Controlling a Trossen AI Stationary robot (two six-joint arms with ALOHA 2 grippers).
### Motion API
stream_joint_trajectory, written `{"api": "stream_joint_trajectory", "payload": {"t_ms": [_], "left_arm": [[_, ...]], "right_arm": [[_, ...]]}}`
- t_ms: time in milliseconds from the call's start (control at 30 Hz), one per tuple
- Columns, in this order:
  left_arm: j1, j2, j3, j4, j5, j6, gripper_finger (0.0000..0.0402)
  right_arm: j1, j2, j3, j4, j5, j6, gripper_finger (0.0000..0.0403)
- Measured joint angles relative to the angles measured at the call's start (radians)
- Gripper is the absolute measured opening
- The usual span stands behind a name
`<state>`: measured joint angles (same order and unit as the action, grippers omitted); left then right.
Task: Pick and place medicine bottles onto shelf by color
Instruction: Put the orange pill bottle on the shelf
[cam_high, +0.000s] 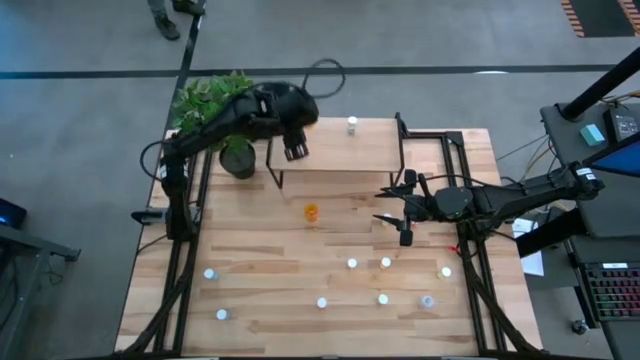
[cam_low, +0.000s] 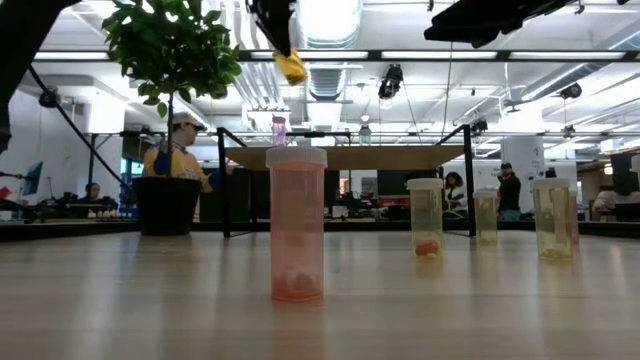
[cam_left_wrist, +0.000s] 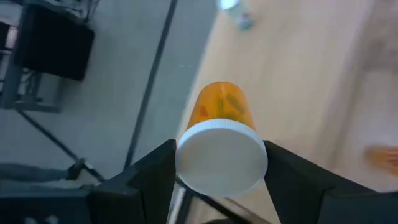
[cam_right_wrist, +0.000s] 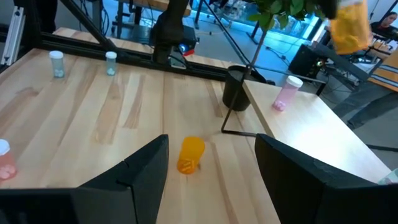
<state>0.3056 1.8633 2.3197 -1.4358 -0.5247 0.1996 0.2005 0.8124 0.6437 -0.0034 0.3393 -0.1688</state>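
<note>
My left gripper (cam_high: 295, 151) hangs above the left end of the shelf (cam_high: 345, 155), shut on an orange medicine bottle (cam_left_wrist: 221, 109) with a white cap. The low view shows that bottle (cam_low: 292, 67) high above the shelf top (cam_low: 350, 157). A pink bottle (cam_right_wrist: 285, 92) stands upright on the shelf's left end. A second orange bottle (cam_high: 311, 212) lies on its side on the table in front of the shelf. My right gripper (cam_high: 402, 222) stands open at the table's right, holding nothing. Several capped bottles (cam_high: 352, 263) stand upright across the near half. My left gripper pinches the orange bottle at its cap end, one finger (cam_left_wrist: 152, 171) on each side of the white cap (cam_left_wrist: 185, 155). The cap faces back toward the wrist and the body points away along the fingers. The bottle is lifted clear, tilted, above the shelf.
A potted plant (cam_high: 235, 155) stands by the shelf's left legs, under my left arm. A tall pink bottle (cam_low: 297, 225) stands close to the table's near edge, with yellowish bottles (cam_low: 425, 215) behind it. People move in the room beyond the table.
</note>
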Motion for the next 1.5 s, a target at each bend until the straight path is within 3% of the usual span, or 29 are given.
{"api": "stream_joint_trajectory", "payload": {"t_ms": [133, 367, 533, 967, 1300, 1500], "left_arm": [[0.092, 0.010, -0.019, 0.047, 0.016, 0.068, 0.0201], [0.228, 0.056, -0.036, 0.048, 0.219, 0.078, 0.0201], [0.270, 0.105, -0.035, 0.048, 0.232, 0.078, 0.0201], [0.289, 0.201, -0.036, 0.024, 0.233, 0.076, 0.0201], [0.289, 0.206, -0.036, 0.019, 0.234, 0.071, 0.0201], [0.290, 0.204, -0.036, -0.020, 0.285, 0.068, 0.0201]], "right_arm": [[0.000, 0.000, 0.000, 0.000, 0.000, -0.005, 0.0231], [0.000, 0.000, 0.000, 0.000, 0.000, -0.006, 0.0231], [0.000, 0.000, 0.000, 0.000, 0.000, -0.006, 0.0231], [0.000, 0.000, 0.000, 0.000, 0.000, -0.007, 0.0231], [0.000, 0.000, 0.000, -0.001, 0.000, -0.007, 0.0231], [0.000, 0.000, 0.000, -0.001, 0.000, -0.007, 0.0231]]}}
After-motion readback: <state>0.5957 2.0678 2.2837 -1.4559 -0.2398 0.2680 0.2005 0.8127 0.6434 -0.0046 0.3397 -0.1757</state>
